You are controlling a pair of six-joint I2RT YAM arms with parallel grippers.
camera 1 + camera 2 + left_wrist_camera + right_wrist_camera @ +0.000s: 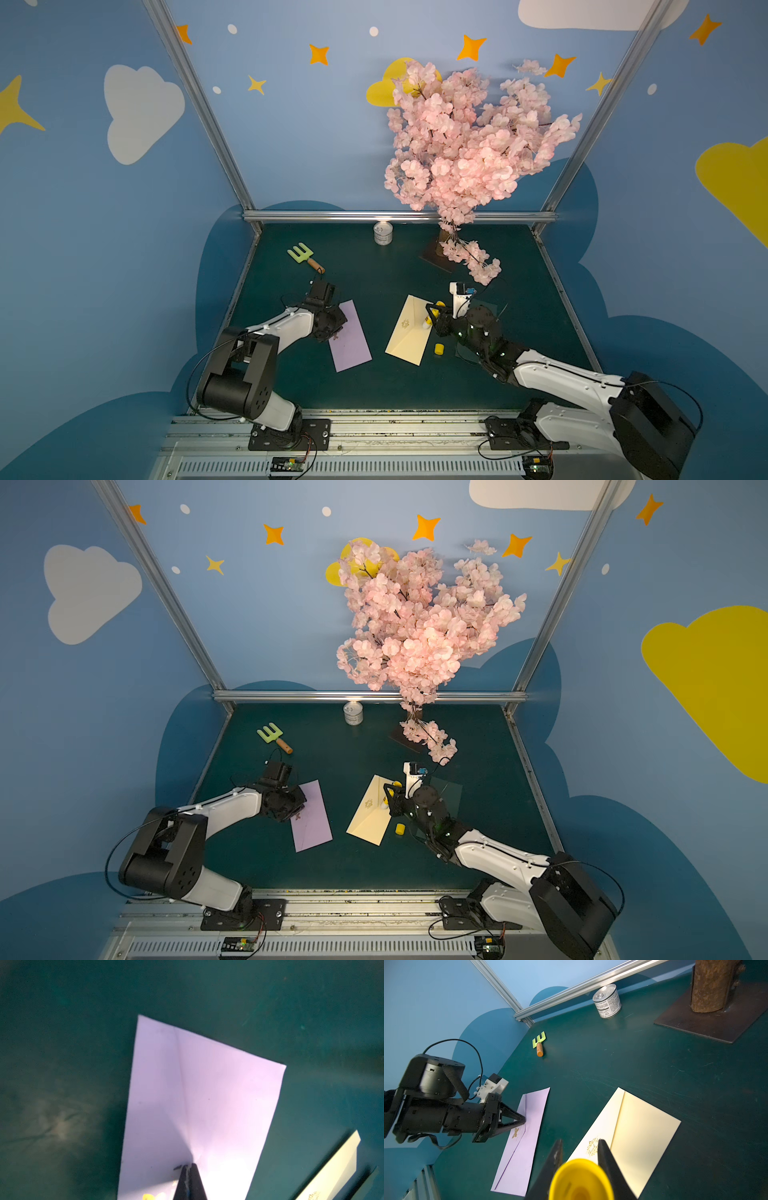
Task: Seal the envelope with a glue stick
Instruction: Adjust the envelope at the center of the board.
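Right wrist view: left claw (523,1120) pressed together, unseen from above; right claw (580,1142) pinching glue stick (581,1180).

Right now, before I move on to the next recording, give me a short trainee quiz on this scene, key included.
1. Fill in: the right gripper holds the ___ at the cream envelope.
2. The left gripper has its shut tips resting on: A the cream envelope, B the lilac envelope?
3. True or false: the yellow cap lies loose on the table.
Key: 1 glue stick; 2 B; 3 true.
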